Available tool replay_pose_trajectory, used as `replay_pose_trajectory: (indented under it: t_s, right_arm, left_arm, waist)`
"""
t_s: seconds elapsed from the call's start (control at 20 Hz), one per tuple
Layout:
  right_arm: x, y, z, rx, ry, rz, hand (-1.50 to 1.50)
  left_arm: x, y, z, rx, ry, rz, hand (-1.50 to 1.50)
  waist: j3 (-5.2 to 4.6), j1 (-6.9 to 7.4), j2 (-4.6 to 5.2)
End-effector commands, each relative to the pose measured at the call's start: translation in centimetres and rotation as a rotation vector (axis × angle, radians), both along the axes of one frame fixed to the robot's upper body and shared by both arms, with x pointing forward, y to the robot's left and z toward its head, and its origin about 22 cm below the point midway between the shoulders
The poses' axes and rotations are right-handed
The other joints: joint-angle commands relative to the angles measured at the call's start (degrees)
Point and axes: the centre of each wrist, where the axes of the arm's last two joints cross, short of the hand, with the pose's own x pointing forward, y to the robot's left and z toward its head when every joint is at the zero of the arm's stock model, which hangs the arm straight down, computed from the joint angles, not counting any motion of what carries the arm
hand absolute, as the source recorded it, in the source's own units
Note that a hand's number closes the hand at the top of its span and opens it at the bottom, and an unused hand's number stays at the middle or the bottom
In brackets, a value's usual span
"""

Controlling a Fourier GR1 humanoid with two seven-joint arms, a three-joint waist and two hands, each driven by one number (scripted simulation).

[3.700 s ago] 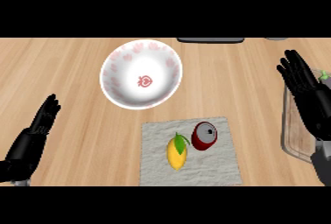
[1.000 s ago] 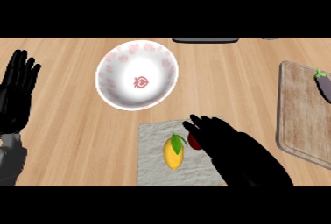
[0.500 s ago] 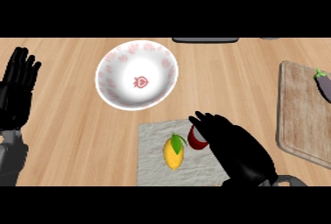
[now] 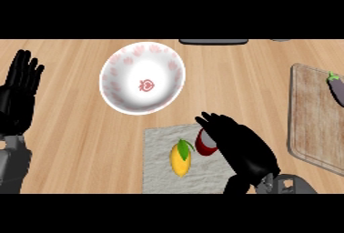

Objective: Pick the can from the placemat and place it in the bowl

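while the round red can (image 4: 204,143) is lying on the rough grey cloth placemat (image 4: 158,157) beside a smooth yellow fruit (image 4: 180,159), the right hand (image 4: 242,148) is partly covering it, grasp impossible to tell. left of the placemat, the left hand (image 4: 17,98) is resting released. the glossy white bowl (image 4: 121,68) is sitting just beyond the placemat.

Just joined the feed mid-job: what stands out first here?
The black right hand lies over the grey placemat, covering part of the dark red can beside a yellow mango. Above-left sits the white, red-patterned bowl; the left hand rests open at the left edge.
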Motion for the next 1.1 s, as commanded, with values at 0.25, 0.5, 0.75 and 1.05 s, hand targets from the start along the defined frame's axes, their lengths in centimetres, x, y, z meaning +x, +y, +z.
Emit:
replay_pose_trajectory:
  t_s: [0.25, 0.5, 0.75, 1.05]
  right_arm:
    - [1.4, 0.8, -3.1, -0.033, 0.008, -0.004, -1.5]
    - [0.7, 0.8, -5.0, -0.039, 0.037, -0.005, -1.5]
    - [3.1, 0.8, -4.5, -0.055, 0.047, -0.028, -1.5]
    - [4.1, 0.0, -8.2, -0.076, 0.081, -0.07, -1.5]
  left_arm:
    - [-0.2, 1.1, 0.2, -0.003, -0.006, -0.013, 0.0]
    - [-1.6, 0.6, -0.2, 0.015, -0.004, -0.002, 0.0]
    - [-2.3, 0.7, -0.4, -0.005, 0.0, 0.005, 0.0]
    - [-1.8, 0.0, 1.1, 0.015, -0.003, 0.002, 0.0]
  waist:
    - [0.0, 0.03, 0.01]
    - [0.0, 0.07, -0.02]
    - [0.0, 0.14, -0.03]
    - [0.01, 0.2, 0.0]
